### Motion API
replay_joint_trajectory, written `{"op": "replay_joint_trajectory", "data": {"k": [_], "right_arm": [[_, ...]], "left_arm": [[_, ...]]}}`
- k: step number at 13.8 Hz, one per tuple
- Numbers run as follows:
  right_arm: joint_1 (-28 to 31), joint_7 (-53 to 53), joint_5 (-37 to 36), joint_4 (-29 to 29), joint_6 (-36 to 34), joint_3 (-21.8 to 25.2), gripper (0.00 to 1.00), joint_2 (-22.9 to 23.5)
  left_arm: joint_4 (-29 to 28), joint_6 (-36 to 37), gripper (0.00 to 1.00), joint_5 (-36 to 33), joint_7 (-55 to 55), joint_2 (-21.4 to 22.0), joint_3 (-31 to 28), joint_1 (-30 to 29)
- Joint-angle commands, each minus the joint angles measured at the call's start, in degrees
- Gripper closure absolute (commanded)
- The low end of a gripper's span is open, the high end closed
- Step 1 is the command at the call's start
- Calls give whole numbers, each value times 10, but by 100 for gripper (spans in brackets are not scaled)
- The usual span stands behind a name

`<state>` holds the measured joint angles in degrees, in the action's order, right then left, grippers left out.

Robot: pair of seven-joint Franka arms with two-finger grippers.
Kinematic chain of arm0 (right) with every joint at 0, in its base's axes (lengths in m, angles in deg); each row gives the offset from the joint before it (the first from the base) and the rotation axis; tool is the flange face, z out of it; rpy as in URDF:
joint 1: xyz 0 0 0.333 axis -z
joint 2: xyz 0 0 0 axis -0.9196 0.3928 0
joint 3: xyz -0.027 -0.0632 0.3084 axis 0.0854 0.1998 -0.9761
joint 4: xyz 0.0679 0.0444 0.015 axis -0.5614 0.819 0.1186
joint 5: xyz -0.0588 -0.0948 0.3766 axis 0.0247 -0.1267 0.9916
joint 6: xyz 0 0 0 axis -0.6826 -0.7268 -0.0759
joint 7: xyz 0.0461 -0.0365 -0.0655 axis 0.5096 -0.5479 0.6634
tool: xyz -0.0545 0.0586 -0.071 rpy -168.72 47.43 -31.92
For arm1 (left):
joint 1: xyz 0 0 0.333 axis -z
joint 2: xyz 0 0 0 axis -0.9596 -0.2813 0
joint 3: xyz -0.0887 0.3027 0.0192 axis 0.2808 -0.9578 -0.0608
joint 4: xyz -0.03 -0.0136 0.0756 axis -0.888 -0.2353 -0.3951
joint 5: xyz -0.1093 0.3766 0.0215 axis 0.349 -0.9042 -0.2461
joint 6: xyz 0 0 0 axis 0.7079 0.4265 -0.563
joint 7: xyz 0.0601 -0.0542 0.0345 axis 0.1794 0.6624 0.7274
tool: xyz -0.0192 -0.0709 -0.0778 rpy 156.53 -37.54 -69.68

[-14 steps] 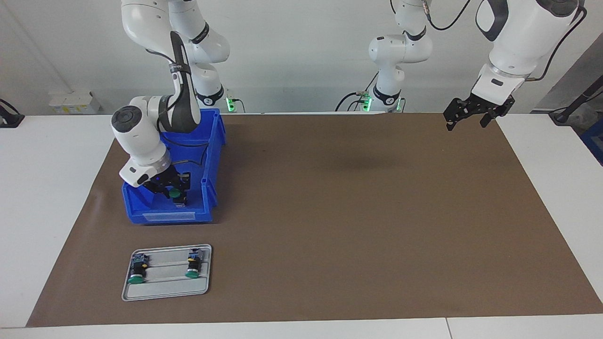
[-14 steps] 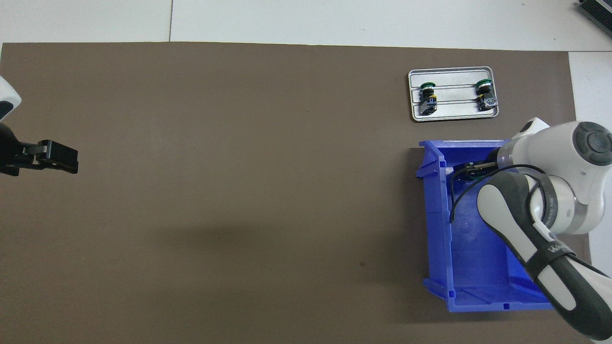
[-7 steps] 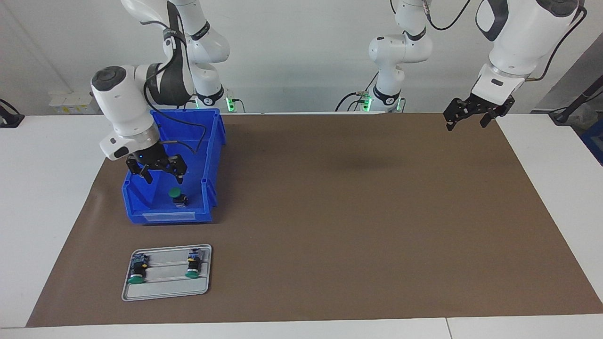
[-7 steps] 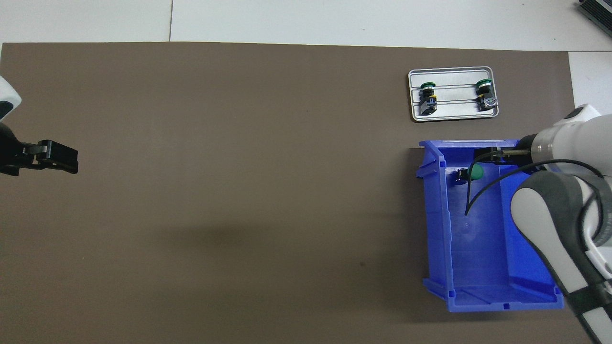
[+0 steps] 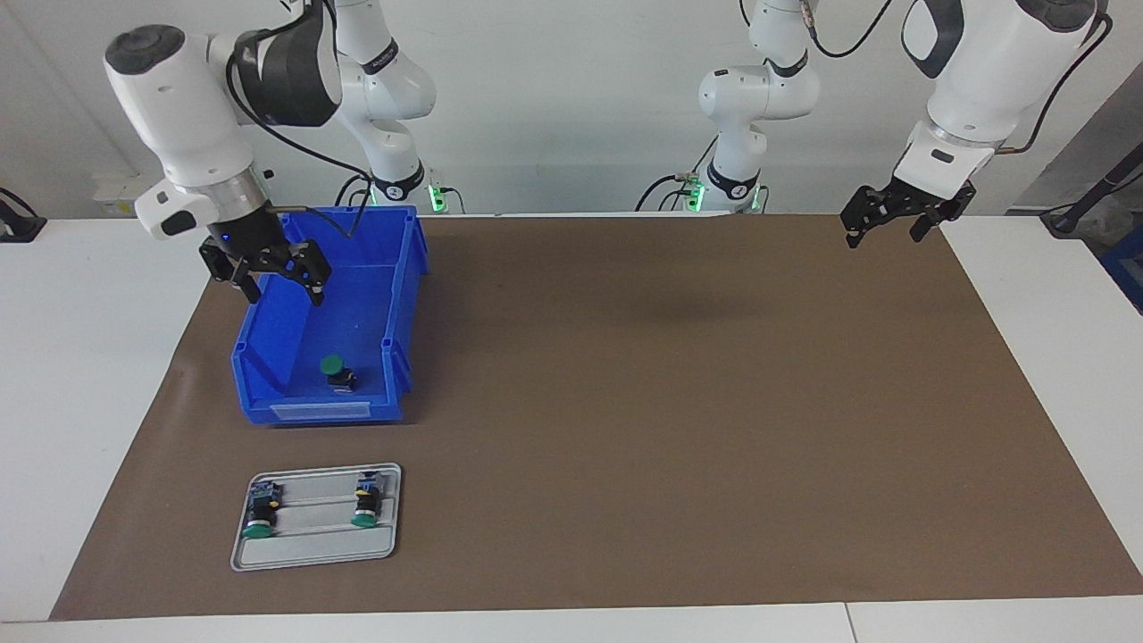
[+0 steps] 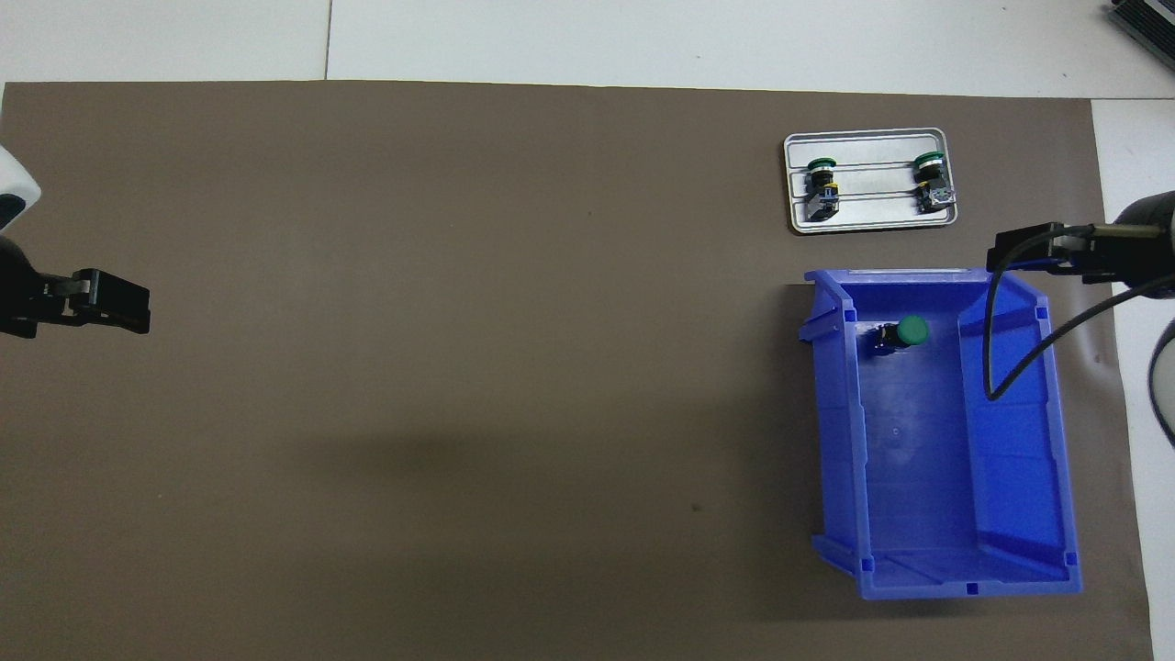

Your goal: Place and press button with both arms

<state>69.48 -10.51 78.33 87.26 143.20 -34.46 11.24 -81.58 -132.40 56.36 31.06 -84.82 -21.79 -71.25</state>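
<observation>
Button point(image 5: 335, 370) lies loose in blue bin point(image 5: 268, 344), maybe dropped. Right hand point(image 5: 272, 275) open, empty, up over bin. Left hand point(image 5: 896, 220) open, waits over bench point(image 5: 679, 393) edge.

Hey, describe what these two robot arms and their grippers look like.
Both arms are glossy white with rounded segments, dark grey joint caps and black cables looped outside. The right arm has a dark grey forearm panel. The right gripper and left gripper are small, black, with two fingers.
</observation>
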Motion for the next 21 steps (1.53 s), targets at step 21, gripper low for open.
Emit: {"op": "replay_joint_trajectory", "data": {"k": [21], "right_arm": [[2, 10, -22, -3, -88, -3, 0, -19]], "left_arm": [[-22, -7, 0, 6, 1, 19, 4, -8]]}}
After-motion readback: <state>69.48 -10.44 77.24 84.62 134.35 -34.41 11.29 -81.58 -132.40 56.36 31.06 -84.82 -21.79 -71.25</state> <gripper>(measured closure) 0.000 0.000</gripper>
